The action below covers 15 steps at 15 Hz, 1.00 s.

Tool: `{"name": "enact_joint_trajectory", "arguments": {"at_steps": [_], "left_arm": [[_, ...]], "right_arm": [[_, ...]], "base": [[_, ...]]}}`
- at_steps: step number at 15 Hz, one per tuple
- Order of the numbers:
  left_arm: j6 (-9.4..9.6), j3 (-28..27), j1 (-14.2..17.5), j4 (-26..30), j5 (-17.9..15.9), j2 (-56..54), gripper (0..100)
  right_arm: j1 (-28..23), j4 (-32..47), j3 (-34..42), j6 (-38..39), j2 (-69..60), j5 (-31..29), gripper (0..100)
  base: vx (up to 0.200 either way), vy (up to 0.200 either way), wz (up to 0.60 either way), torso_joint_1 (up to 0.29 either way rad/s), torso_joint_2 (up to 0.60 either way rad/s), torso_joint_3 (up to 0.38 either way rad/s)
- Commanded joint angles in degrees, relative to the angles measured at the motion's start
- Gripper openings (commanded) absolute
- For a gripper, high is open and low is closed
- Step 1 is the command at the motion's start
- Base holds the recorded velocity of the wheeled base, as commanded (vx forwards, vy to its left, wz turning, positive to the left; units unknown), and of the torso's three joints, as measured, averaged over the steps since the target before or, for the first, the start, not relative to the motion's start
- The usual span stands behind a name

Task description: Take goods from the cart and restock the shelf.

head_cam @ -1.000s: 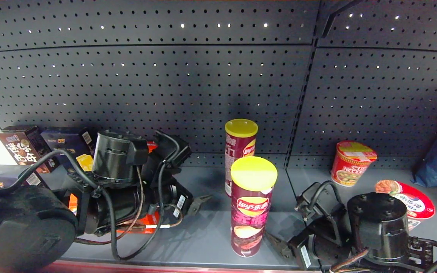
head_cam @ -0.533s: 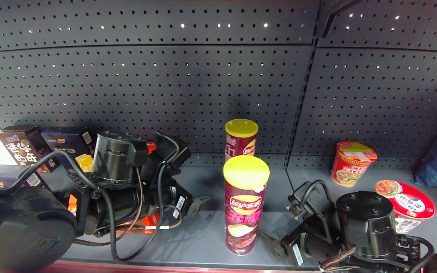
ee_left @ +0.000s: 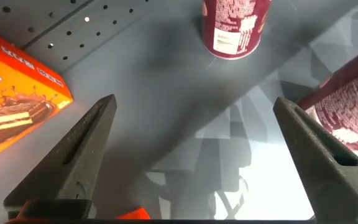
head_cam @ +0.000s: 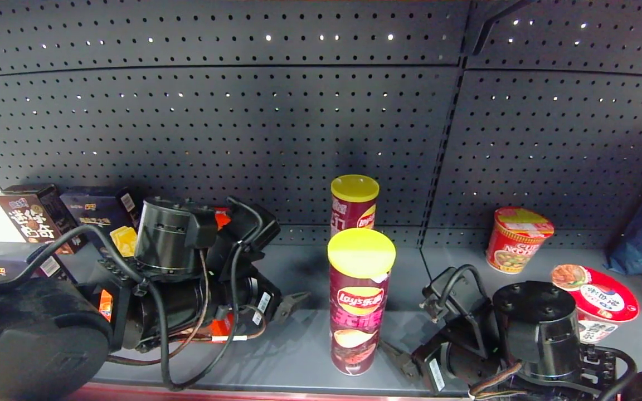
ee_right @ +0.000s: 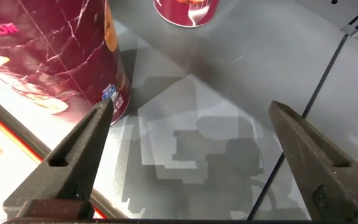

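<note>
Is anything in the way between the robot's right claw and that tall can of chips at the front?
Nothing visible is. The right gripper sits low on the shelf close beside the front chips can, fingers open, with only bare shelf between them. The second can stands farther back, out of the way.

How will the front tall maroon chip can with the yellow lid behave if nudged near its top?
The tall maroon chip can stands upright on a narrow base, so it would probably tip, not slide. Once down, its round body would likely roll on the smooth grey shelf.
</note>
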Motion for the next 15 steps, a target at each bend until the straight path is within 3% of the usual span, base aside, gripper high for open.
{"name": "enact_joint_trajectory", "arguments": {"at_steps": [1,15], "left_arm": [[0.03,0.2,0.0,0.0,0.0,0.0,100],[0.12,2.4,0.0,0.0,0.2,-4.0,100]], "right_arm": [[0.0,0.0,0.1,0.0,0.0,0.0,100],[-0.1,-0.5,0.5,0.1,-1.7,-0.6,100]], "base": [[0.0,0.0,0.0,0.0,0.0,0.0],[0.0,0.0,0.0,0.0,0.0,0.0]]}}
